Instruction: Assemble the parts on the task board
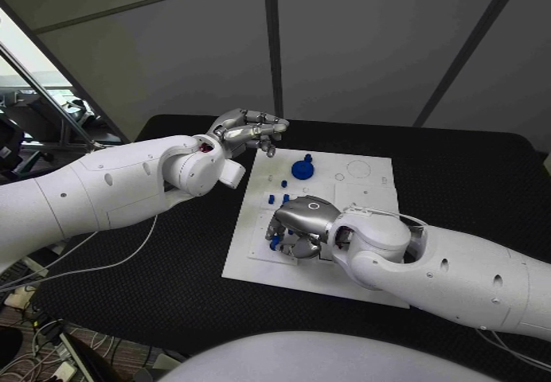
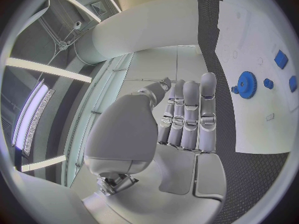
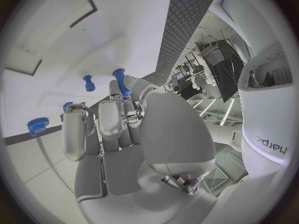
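Fingers of the right hand (image 1: pixel 301 227), curled low over the task board (image 1: pixel 365 208) at frame centre, pinched a blue peg (image 3: pixel 121 82); seating it seemed the step, needing alignment. Left hand (image 1: pixel 248 131), upper left, hovered empty, fingers loosely apart.

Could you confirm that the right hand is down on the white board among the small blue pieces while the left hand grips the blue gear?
Not quite: in the head view the left hand is raised with nothing in it, apart from the blue gear on the white board. The right hand part is right.

Task board (image 1: pixel 369 208) on black table (image 1: pixel 161 286)
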